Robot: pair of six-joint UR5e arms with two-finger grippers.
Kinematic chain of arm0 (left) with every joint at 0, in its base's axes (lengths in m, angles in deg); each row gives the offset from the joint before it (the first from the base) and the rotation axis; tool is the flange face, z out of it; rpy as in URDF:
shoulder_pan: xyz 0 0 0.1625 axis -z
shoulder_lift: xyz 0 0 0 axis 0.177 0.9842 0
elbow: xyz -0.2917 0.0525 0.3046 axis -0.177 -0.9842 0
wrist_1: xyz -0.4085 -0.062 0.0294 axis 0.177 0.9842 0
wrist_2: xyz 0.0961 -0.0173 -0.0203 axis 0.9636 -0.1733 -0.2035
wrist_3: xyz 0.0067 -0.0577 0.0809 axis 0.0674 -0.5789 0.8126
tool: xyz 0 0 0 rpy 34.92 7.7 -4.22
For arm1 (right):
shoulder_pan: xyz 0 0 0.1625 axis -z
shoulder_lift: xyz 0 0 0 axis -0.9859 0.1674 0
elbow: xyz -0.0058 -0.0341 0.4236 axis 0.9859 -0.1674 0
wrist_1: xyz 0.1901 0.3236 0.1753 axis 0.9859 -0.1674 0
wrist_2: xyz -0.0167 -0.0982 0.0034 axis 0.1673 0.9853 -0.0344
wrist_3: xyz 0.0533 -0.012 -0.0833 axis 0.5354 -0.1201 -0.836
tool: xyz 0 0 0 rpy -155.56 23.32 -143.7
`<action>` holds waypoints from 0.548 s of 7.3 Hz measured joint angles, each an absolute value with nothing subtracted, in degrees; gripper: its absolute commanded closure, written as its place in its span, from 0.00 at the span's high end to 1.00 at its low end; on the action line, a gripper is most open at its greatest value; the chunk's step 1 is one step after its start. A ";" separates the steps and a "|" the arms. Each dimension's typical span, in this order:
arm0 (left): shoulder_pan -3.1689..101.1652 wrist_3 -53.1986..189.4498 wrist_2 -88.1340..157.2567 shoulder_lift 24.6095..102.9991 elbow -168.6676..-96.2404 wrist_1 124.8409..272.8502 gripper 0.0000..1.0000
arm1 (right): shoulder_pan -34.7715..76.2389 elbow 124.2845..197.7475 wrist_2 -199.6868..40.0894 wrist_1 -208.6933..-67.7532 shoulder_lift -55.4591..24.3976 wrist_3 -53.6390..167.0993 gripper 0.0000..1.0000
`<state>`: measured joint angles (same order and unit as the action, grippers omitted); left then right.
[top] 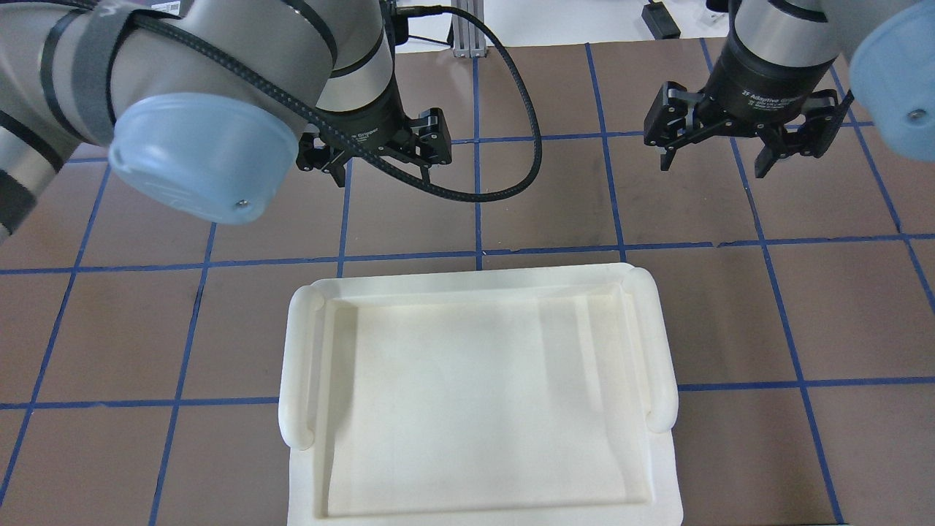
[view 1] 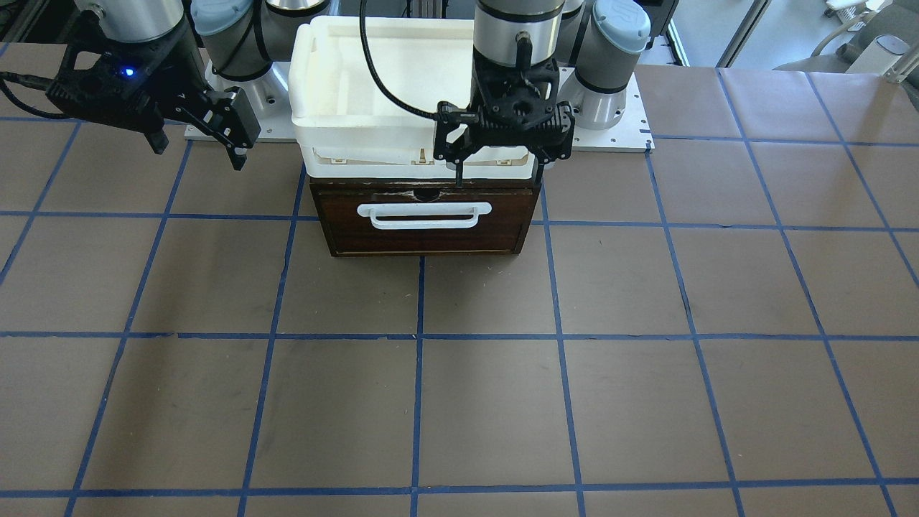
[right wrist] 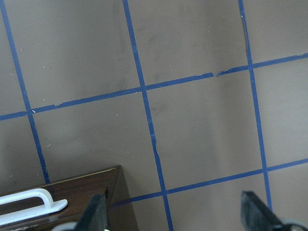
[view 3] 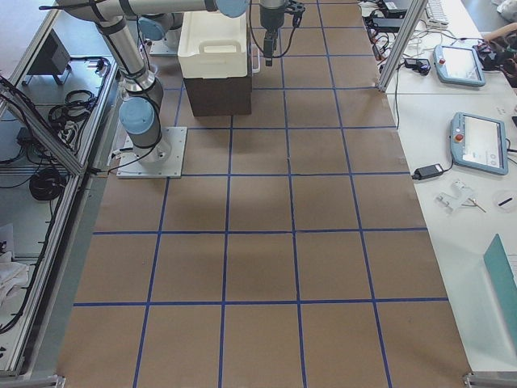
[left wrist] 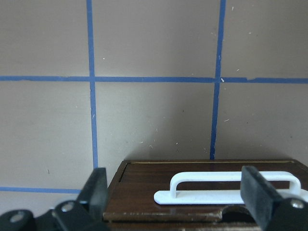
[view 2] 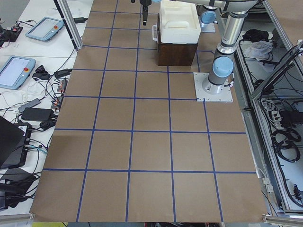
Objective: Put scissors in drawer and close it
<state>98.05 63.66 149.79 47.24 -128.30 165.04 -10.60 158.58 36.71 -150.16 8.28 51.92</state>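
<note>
The drawer [view 1: 427, 230] shows its dark brown front and white bar handle [view 1: 429, 215], and looks pushed in under the white tray. The scissors show in no view. My left gripper [view 1: 499, 169] hangs open and empty high above and in front of the drawer. In the left wrist view its fingers [left wrist: 96, 187] hang well above the handle [left wrist: 231, 187] without touching it. My right gripper [view 1: 199, 154] is open and empty, held above the table beside the drawer. The right wrist view shows only the drawer's corner [right wrist: 86, 190].
A white tray [top: 299, 365] sits on top of the drawer cabinet and hides the inside. The brown table with its blue tape grid [view 1: 459, 402] spreads in front. The arm bases [view 1: 603, 108] stand behind the cabinet.
</note>
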 measured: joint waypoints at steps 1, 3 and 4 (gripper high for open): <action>97.79 63.69 149.79 45.90 -128.30 164.79 1.00 | -10.60 158.58 36.75 -150.16 8.28 51.92 1.00; 95.73 66.04 149.83 44.58 -127.97 165.44 1.00 | -10.60 158.61 36.82 -150.14 8.25 51.92 1.00; 93.07 68.99 149.70 43.73 -127.79 167.04 1.00 | -10.60 158.62 36.82 -150.10 8.21 51.92 1.00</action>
<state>93.07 68.99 149.70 43.73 -127.79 167.04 -10.60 158.62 36.82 -150.10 8.21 51.92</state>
